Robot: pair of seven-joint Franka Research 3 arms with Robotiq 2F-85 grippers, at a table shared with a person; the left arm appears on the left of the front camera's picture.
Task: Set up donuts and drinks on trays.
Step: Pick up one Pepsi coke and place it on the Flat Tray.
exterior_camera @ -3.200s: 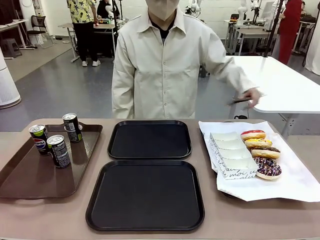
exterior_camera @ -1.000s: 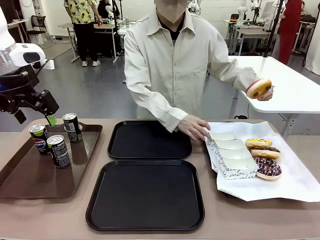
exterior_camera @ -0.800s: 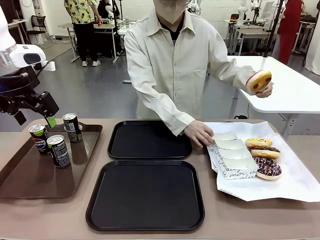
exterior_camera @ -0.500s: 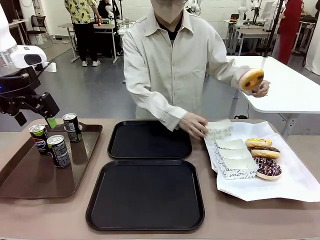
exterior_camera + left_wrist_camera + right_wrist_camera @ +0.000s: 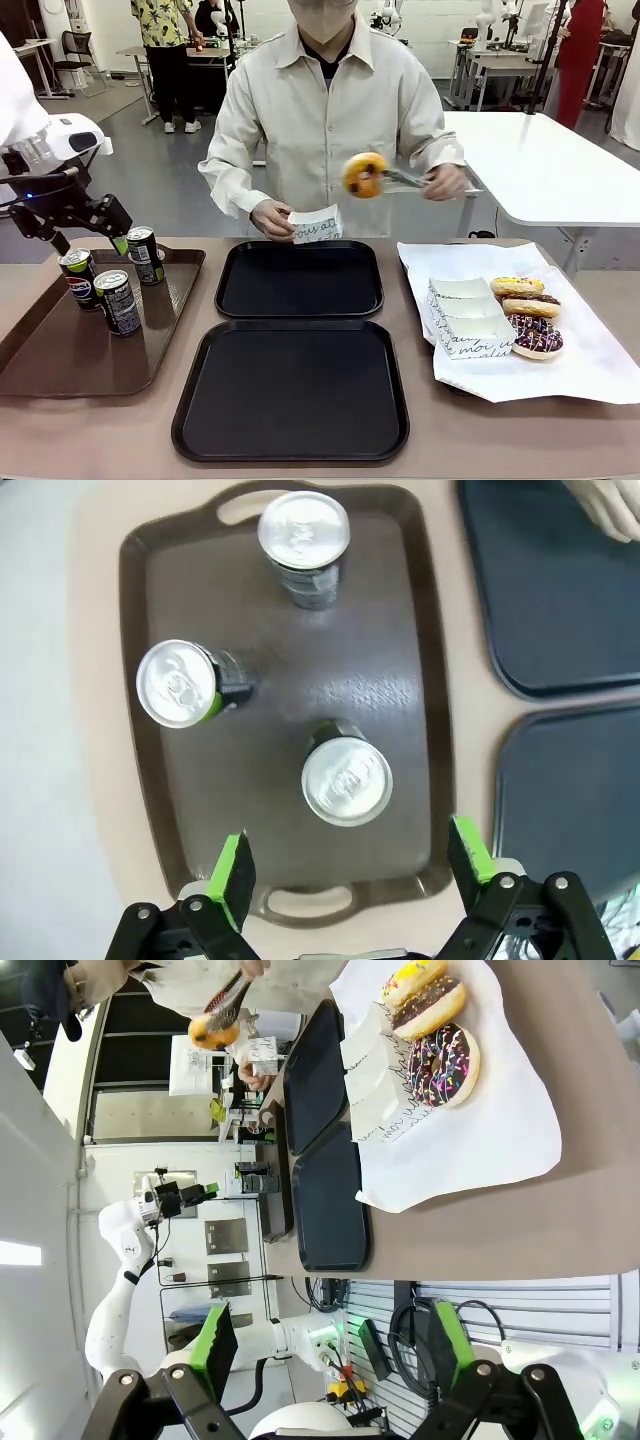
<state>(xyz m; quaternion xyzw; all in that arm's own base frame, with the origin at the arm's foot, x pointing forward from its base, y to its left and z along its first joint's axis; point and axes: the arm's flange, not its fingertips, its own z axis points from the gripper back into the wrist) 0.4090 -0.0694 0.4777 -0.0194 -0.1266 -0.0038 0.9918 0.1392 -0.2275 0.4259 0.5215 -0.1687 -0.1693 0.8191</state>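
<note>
Left hand spread wide above three slim, silver-topped cans on the pebbled brown tray; right hand wide, empty.

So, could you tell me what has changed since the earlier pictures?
The person lifted one donut off the white paper with tongs, swung it toward the far black tray, and picked up a paper sleeve in the other hand. The left gripper came in, open, above the cans on the brown tray. Cans, both black trays and the other three donuts stayed put.
</note>
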